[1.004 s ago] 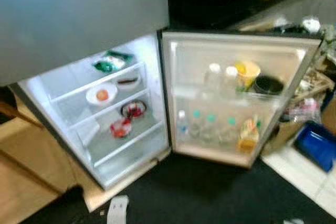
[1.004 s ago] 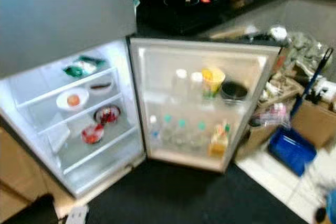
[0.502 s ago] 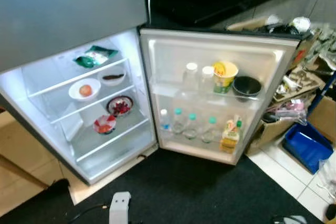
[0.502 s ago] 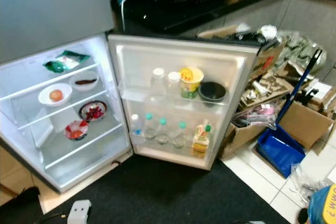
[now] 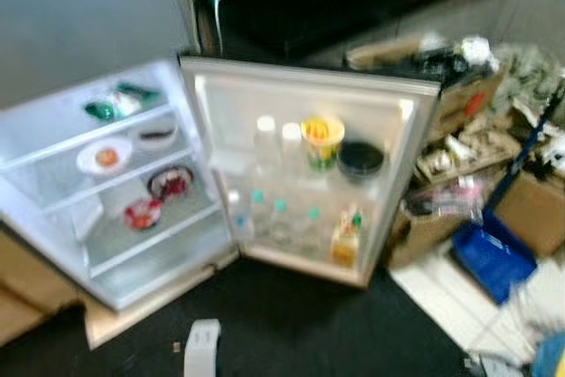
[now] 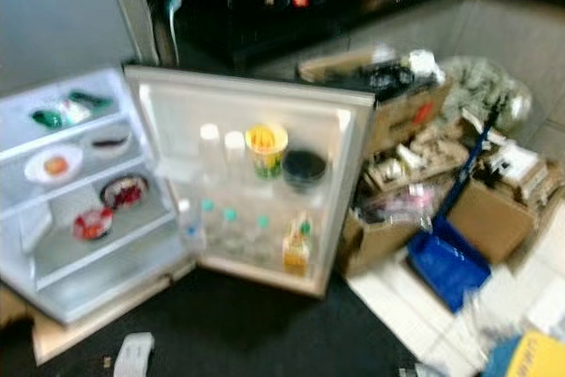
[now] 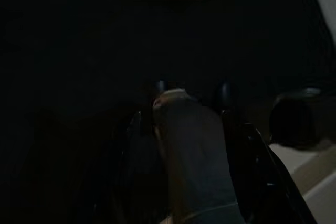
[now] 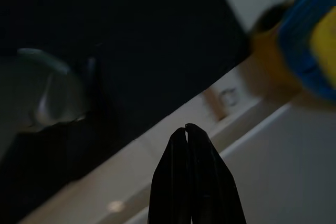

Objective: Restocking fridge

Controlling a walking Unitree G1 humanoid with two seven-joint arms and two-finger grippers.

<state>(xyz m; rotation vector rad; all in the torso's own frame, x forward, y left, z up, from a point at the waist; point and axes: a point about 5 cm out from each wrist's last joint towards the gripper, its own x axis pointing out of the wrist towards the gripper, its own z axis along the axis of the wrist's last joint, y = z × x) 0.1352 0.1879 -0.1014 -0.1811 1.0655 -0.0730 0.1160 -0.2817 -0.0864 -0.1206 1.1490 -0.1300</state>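
The fridge [image 5: 132,253] stands open and lit, its door [image 5: 300,94] swung wide to the right. Its shelves hold a green packet [image 5: 110,105], a white bowl with an orange fruit [image 5: 104,158] and two bowls of red food [image 5: 169,183]. On the door racks are clear bottles [image 5: 274,218], a yellow cup [image 5: 322,134], a black bowl [image 5: 360,158] and a juice carton [image 5: 346,240]. In the dark left wrist view, my left gripper [image 7: 189,129] has its fingers against a grey bottle [image 7: 191,150]. My right gripper [image 8: 186,128] hangs shut over the floor, holding nothing.
A black mat [image 5: 300,324] lies before the fridge. To the right are cardboard boxes [image 5: 530,209], loose clutter and a blue bin [image 5: 494,258] on pale tiles. A blue and yellow item [image 6: 530,355] lies at the lower right.
The whole picture has shifted left, so the camera has turned to the right and more clutter shows. Nothing in the fridge has moved.
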